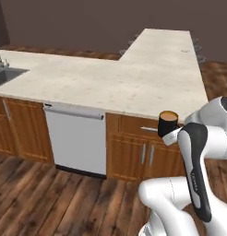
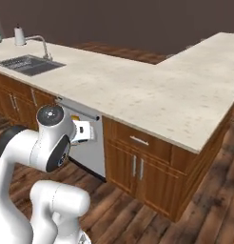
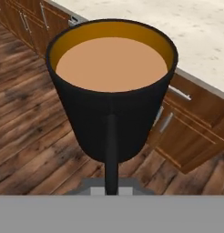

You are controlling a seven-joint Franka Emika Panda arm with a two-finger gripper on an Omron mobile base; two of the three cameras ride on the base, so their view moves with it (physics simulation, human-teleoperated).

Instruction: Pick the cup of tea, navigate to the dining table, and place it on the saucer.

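Dark wooden floorboards (image 1: 50,193) run beneath a long beige speckled stone counter (image 1: 134,78) on brown wood cabinets. Off the counter's front edge, over the floor, the white arm's gripper (image 3: 111,189) pinches the handle of a small black cylindrical mug of orange-brown tea (image 1: 168,123), holding it upright.

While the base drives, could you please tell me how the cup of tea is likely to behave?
The cup of tea looks rigid. Its liquid sits near the rim, so a jolt could probably slop it. The tool seems to hold just its thin handle, so it might swing.
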